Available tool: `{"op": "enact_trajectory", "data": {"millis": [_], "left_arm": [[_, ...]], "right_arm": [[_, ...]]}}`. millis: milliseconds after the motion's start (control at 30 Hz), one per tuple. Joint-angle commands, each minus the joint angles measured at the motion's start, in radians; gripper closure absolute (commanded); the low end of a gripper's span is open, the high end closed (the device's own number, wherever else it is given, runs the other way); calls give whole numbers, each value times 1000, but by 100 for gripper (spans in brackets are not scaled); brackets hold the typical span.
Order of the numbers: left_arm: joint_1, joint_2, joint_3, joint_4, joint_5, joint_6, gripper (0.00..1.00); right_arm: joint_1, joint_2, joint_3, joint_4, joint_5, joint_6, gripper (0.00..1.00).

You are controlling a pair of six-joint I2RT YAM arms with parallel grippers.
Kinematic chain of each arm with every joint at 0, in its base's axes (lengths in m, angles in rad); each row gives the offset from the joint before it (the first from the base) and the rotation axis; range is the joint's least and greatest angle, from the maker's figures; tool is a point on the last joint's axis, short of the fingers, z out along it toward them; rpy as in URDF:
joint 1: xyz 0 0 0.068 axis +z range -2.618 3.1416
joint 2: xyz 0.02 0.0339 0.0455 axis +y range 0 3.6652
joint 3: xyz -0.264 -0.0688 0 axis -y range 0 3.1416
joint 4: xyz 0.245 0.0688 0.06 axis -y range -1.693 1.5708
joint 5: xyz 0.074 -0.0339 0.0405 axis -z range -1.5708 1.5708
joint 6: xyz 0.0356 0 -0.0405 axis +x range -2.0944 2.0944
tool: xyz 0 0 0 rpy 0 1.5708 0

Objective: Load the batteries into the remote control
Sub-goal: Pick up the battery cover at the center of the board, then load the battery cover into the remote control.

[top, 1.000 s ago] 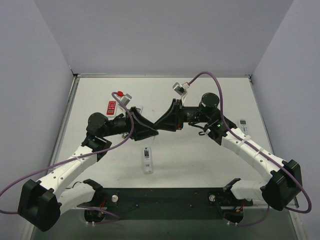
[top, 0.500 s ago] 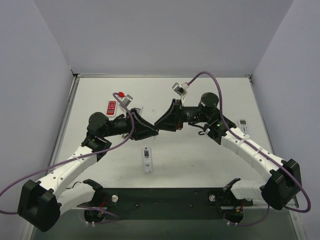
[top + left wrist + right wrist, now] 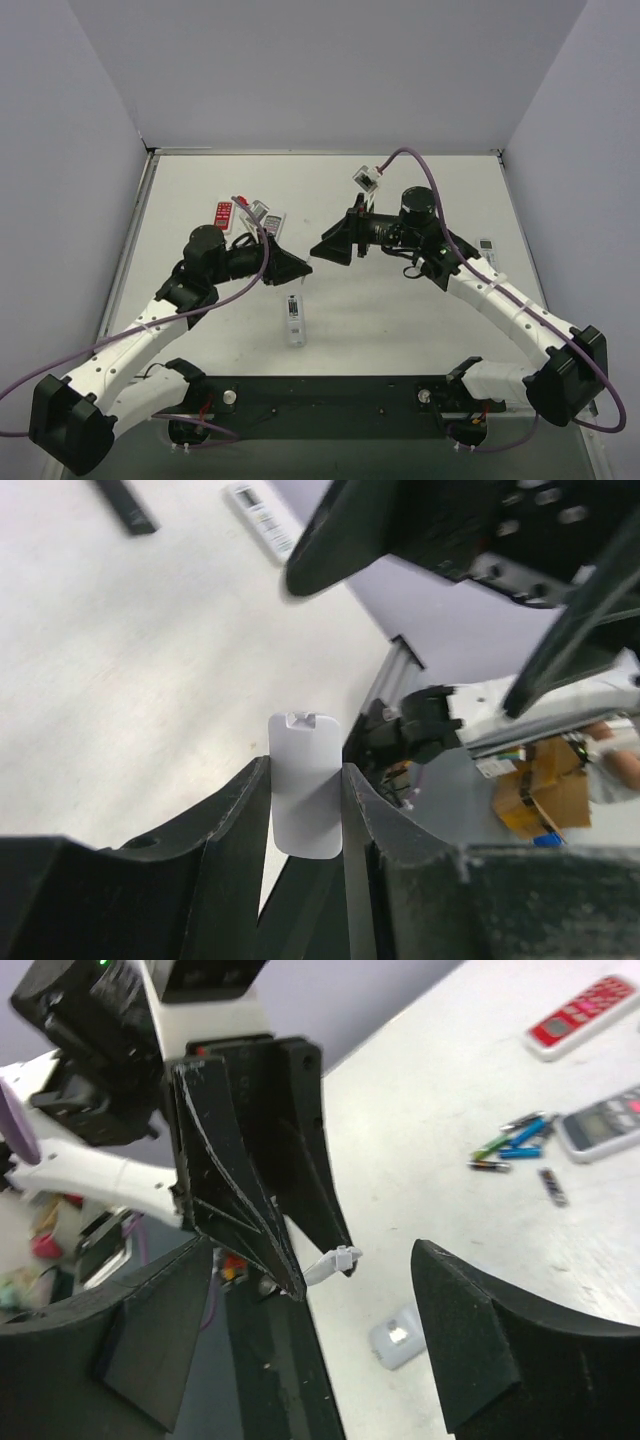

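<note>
Lying flat, the remote control (image 3: 293, 320), long axis near-to-far.

The white table (image 3: 400, 320) carries the remote control (image 3: 293, 320), batteries (image 3: 512, 1146) and a red remote (image 3: 223, 214).

The right gripper (image 3: 322, 248) has been opened, and the left gripper (image 3: 298, 268), with a white cover (image 3: 305, 810) clamped, has been drawn back from it.
</note>
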Motion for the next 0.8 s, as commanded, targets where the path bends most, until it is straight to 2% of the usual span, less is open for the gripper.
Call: {"op": "enact_trajectory", "data": {"millis": [0,67,200,300,500,767], "left_arm": [[-41,-41,56,-337,-320,137,100],[-73,-44,59,-426,-508,126,100],[-208,-21,48,-510,-870,57,100],[-266,21,31,-536,-1031,-26,100],[-384,146,25,-562,-1269,-153,100],[-516,278,26,-562,-1477,-248,100]], "right_arm": [[-28,-93,-8,-111,222,-89,22],[-35,-114,-21,-156,310,-106,16],[-37,-128,-34,-312,425,-166,12],[-38,-136,-65,-366,508,-178,12],[-38,-142,-137,-363,511,-160,12],[-43,-127,-173,-365,485,-161,12]]}}
